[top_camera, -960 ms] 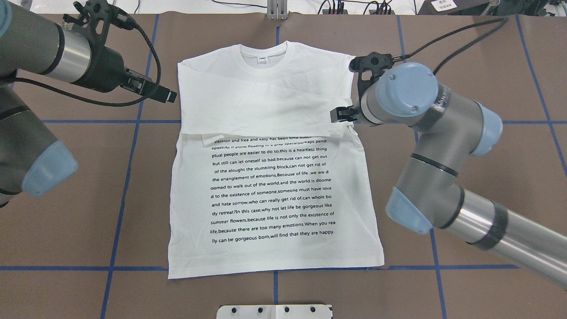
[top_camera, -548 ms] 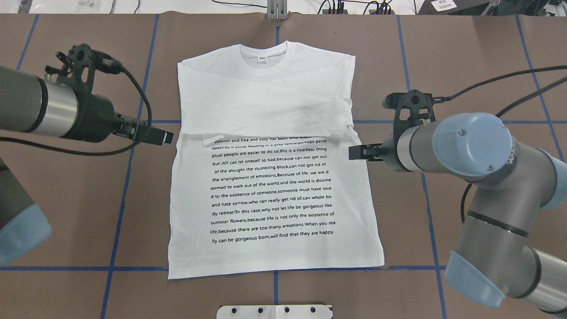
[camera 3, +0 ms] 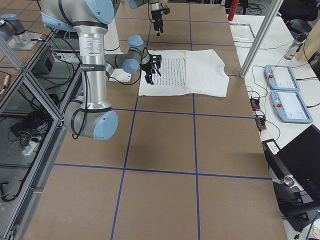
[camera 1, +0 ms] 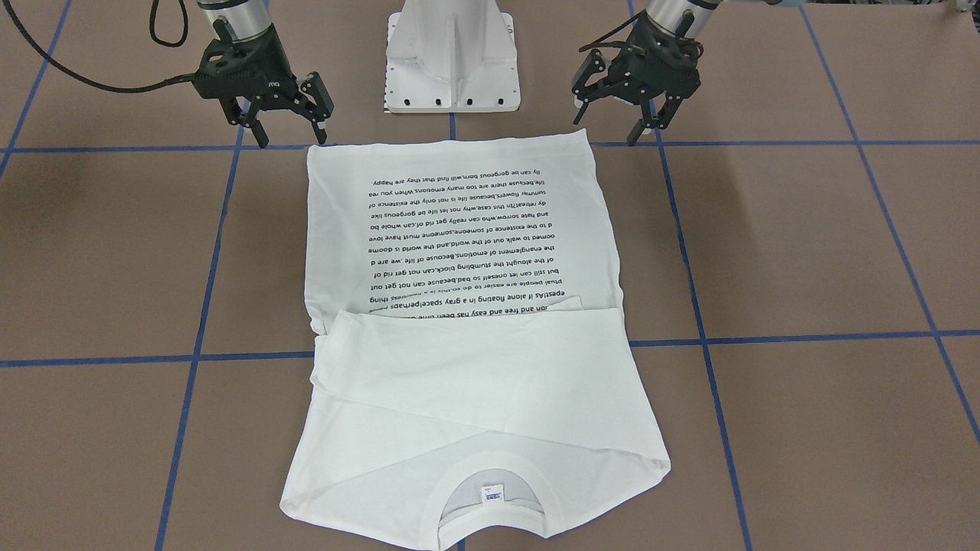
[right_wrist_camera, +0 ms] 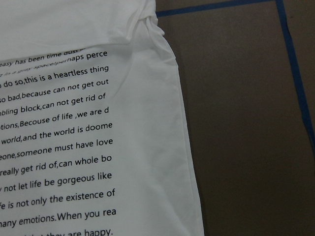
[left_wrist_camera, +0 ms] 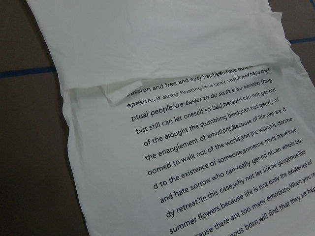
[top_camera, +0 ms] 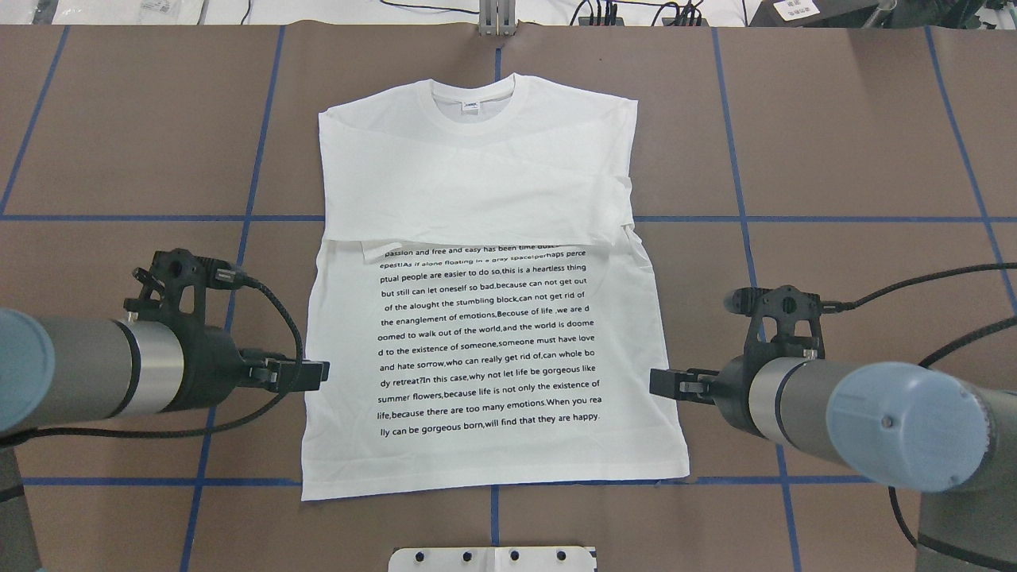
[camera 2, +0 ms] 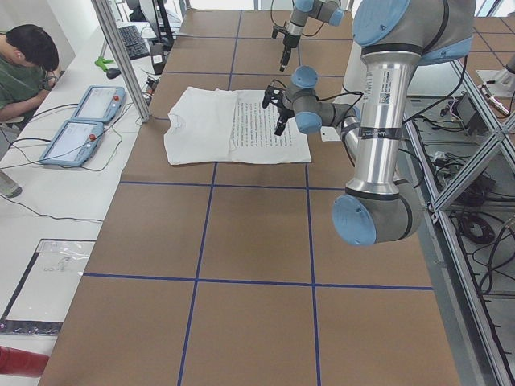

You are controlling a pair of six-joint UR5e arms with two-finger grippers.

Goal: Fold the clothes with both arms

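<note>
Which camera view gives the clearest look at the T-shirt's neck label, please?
The exterior front-facing view: the neck label lies nearest that camera, inside the collar, its blue print visible. The overhead view shows it smaller. In the side views it is too small to see; the wrist views miss the collar.

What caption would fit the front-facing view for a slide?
Left gripper and right gripper, both open, poised near the hem corners of the T-shirt, sleeves folded across its chest.
</note>
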